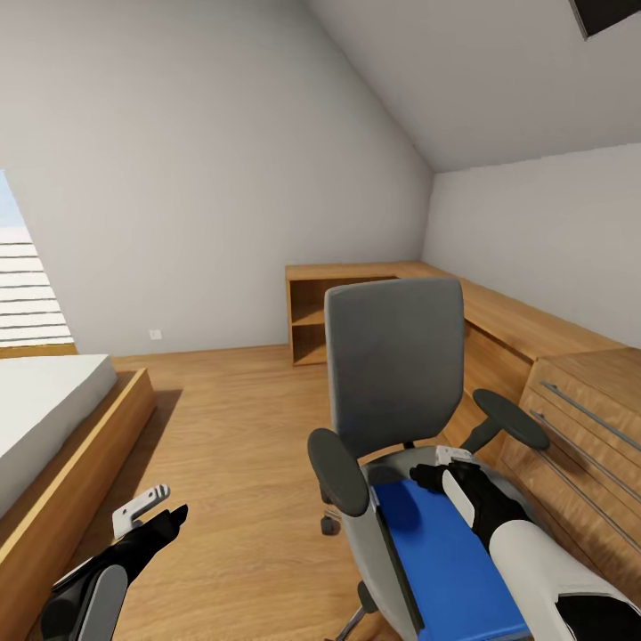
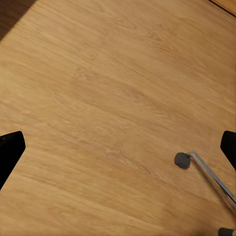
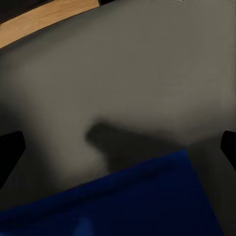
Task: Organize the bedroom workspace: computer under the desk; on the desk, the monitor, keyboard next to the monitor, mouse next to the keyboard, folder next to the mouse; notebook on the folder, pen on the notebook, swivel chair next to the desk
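Folder (image 1: 445, 561): lay flat on the swivel chair (image 1: 396, 365) seat — blue, near the backrest.
Right gripper (image 1: 442, 467): hovered over the folder's far edge, jaws spread, holding nothing.
Left gripper (image 1: 153, 515): released, low over the floor (image 2: 108, 98).
Advice: come down squarely on the folder's edge — pinch firmly, since thin covers slip.

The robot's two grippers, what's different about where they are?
The right gripper reaches over the swivel chair seat, above the far end of the blue folder; the left gripper hangs over bare wooden floor. The right wrist view looks at folder and seat; the left looks at floor and a chair caster. Both look open and hold nothing.
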You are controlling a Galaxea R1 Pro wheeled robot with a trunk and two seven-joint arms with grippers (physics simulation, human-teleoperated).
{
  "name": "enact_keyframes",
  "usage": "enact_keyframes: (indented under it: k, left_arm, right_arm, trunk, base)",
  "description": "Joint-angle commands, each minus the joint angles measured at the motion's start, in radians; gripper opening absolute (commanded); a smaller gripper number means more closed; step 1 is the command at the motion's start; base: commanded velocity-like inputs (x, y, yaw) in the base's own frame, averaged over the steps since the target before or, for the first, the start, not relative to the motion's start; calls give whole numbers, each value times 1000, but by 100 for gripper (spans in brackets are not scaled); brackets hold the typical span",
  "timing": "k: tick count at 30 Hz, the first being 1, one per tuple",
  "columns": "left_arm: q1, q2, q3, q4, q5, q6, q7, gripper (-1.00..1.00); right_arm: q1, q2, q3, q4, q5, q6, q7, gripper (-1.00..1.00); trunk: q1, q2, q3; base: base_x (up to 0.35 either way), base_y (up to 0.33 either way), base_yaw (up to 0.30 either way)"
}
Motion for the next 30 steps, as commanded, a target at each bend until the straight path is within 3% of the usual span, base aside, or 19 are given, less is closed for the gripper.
enact_keyframes:
  k: [1, 17, 30]
  left_arm:
    - [-1, -1, 1, -1, 11, 4, 8, 100]
    - [-1, 2, 5, 1, 11, 3, 4, 100]
    - [-1, 3, 6, 2, 11, 3, 3, 100]
  right_arm:
    - [0, -1, 3, -2, -11, 5, -7, 100]
    - [0, -1, 3, -2, -11, 5, -7, 100]
    - [0, 0, 3, -2, -11, 5, -7, 100]
  trunk:
    - [0, 0, -1]
    - [0, 0, -1]
    - [0, 0, -1]
  base:
    - [0, 0, 0]
    - [-2, 0, 0]
    - [-135, 0, 0]
